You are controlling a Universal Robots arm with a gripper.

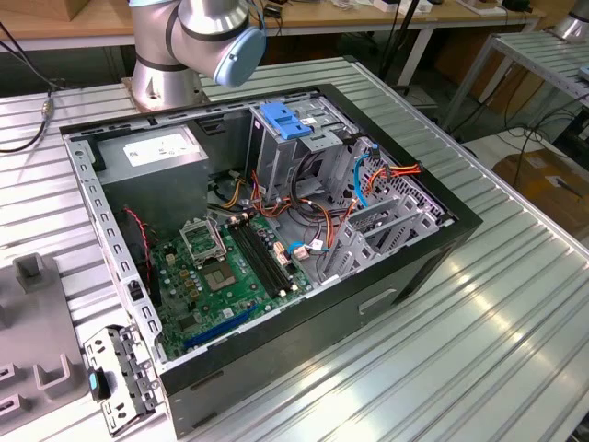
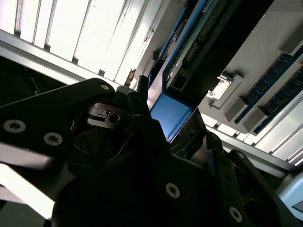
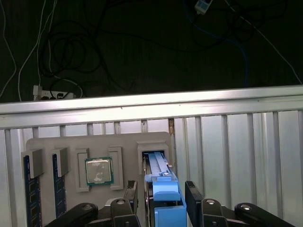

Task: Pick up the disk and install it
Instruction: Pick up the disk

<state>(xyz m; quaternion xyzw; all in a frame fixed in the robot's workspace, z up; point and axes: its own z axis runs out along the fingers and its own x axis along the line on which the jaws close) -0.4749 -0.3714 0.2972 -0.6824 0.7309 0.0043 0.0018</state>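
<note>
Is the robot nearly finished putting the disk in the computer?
Not nearly. The flat dark disk with bright blue rails stands in its slot in the grey parts holder, with the gripper straddling it. Lifting it and fitting it into the open black computer case remain.

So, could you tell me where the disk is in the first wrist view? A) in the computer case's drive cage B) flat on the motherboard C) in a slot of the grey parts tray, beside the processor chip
C: the blue-railed disk sits in a slot of the grey parts tray next to the processor chip, the gripper at it.
</note>
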